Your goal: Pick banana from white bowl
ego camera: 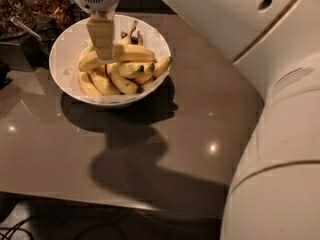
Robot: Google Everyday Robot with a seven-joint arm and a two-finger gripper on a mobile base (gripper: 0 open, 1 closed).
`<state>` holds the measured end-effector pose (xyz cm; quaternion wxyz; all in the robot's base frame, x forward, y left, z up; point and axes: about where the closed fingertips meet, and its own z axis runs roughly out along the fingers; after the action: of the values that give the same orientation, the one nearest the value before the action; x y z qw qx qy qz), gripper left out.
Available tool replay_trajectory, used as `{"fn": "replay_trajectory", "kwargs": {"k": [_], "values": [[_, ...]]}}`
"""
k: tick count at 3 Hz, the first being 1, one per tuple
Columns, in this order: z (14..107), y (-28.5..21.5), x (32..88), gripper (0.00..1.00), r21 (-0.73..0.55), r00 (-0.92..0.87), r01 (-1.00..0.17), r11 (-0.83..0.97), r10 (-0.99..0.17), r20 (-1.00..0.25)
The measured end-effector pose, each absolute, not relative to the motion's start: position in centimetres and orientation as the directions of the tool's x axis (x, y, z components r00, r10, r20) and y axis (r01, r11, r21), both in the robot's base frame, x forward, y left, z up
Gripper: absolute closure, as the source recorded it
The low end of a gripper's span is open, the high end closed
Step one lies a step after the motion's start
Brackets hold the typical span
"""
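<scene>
The banana (135,53) lies across the top of the heap inside the white bowl (65,54), running nearly from the left wall to the right wall. My gripper (105,57) hangs at a slight tilt over the bowl's middle, its tip level with the left half of that banana and covering part of it. It stands part open; I cannot tell whether it has hold of anything. Shorter bananas (122,82) crowd beneath and in front of the long one, pressed against it. The bowl rests on a grey-brown table (200,109), where its shadow and mine fall in front of it. Behind the bowl to the left are dark containers (47,6) of brownish stuff. My white arm casing (280,134) rises to the bowl's right.
</scene>
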<state>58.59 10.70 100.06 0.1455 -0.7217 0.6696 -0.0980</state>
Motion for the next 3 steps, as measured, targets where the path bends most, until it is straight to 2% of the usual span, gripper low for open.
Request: {"fn": "replay_trajectory", "kwargs": {"k": [2,3], "values": [[96.6,10.1,59.7,0.36,-0.274,0.054,-0.961,-0.046,-0.998,-0.021],[95.8,10.0,59.9,0.55,-0.258,0.051,-0.965,-0.047,-0.999,-0.009]]}}
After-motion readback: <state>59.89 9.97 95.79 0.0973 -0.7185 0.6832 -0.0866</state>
